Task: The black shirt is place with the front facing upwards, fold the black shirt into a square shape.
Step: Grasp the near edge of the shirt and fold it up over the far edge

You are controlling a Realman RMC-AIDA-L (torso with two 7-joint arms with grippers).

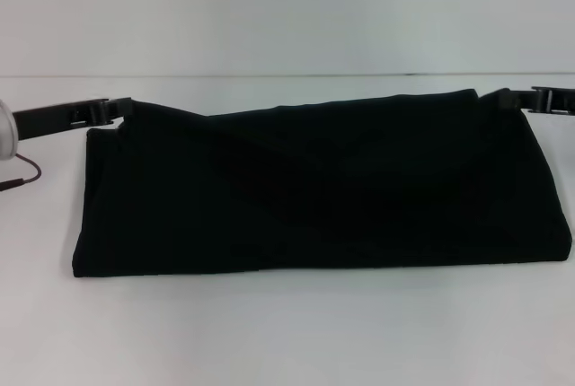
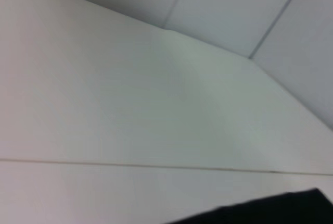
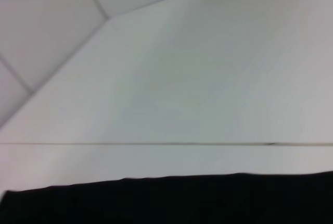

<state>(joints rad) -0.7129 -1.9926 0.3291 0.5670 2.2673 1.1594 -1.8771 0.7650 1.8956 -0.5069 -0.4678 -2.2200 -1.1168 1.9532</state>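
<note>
The black shirt (image 1: 314,188) lies on the white table (image 1: 287,332) as a wide, folded band. Its lettering and neck label are hidden. My left gripper (image 1: 121,109) is at the shirt's far left corner and is shut on the fabric there. My right gripper (image 1: 505,97) is at the far right corner and is shut on that corner. The far edge between them looks slightly raised. A strip of the shirt also shows in the left wrist view (image 2: 276,211) and in the right wrist view (image 3: 182,200). Neither wrist view shows fingers.
A thin dark cable (image 1: 22,175) hangs by my left arm at the left edge. A pale wall (image 1: 287,9) rises behind the table's far edge. Bare white table lies in front of the shirt.
</note>
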